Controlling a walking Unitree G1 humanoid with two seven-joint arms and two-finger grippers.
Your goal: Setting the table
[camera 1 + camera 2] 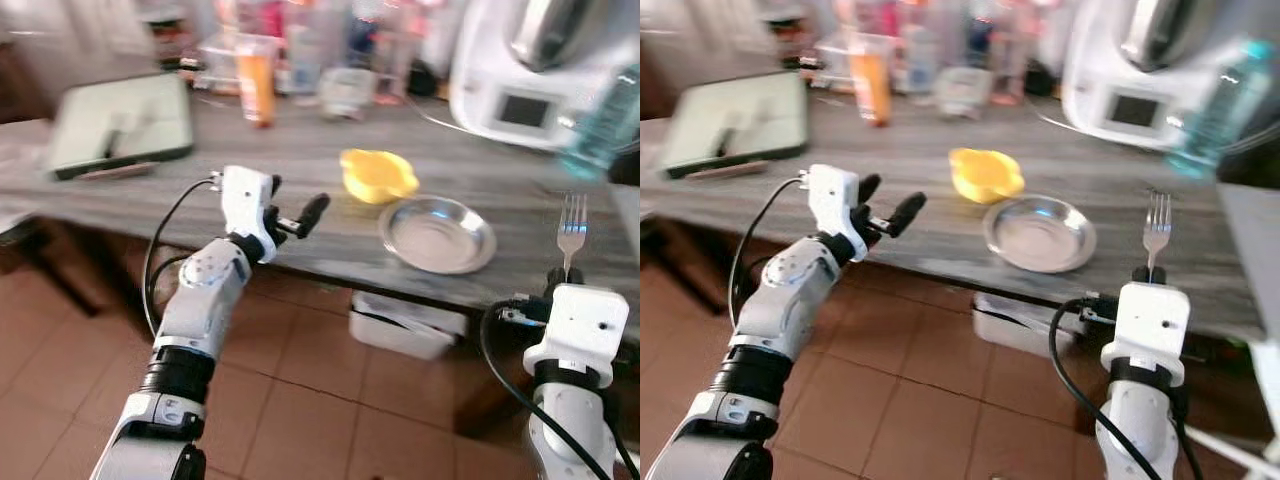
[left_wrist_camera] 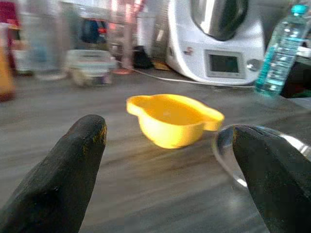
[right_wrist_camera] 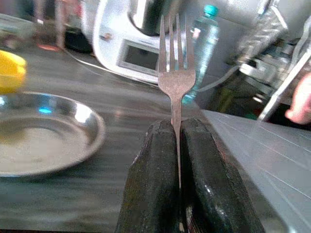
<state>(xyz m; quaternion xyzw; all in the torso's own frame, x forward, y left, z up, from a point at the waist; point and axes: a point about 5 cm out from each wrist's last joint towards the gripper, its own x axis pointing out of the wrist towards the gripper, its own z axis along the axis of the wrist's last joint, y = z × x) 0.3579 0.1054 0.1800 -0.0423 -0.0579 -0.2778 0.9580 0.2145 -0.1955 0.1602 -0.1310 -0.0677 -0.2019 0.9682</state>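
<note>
Grey wood-grain bench (image 1: 300, 160), items left to right. Far left: flat pale-green tray with dark rim (image 1: 120, 125), contents blurred. Behind it, along the back edge, a tall clear container with orange contents (image 1: 256, 80) and a low clear glass jar (image 1: 348, 92); what the jar holds cannot be made out.

Left pincer (image 1: 292, 212): fingers spread wide, holding nothing, raised at the bench's front edge and pointing toward the small yellow plastic bowl with two side lugs (image 1: 378, 175). Bowl looks empty in the left wrist view. Just beside it on the right, shallow round stainless-steel dish (image 1: 437, 234), also empty; whether the two touch cannot be told.

Right pincer (image 3: 178, 145): fingers pressed together on the handle of a silver metal fork (image 1: 571, 232), tines upright, at the front edge right of the steel dish, not touching it.

Back right: white kitchen machine with steel jug and small display (image 1: 530, 75); next to it a clear water bottle with teal cap (image 2: 282, 48).

Right wrist view adds a person's hand (image 3: 300, 102) at the far side, blurred; head views add brown tiled floor (image 1: 300, 400) and a white plastic box (image 1: 405, 325) under the bench
</note>
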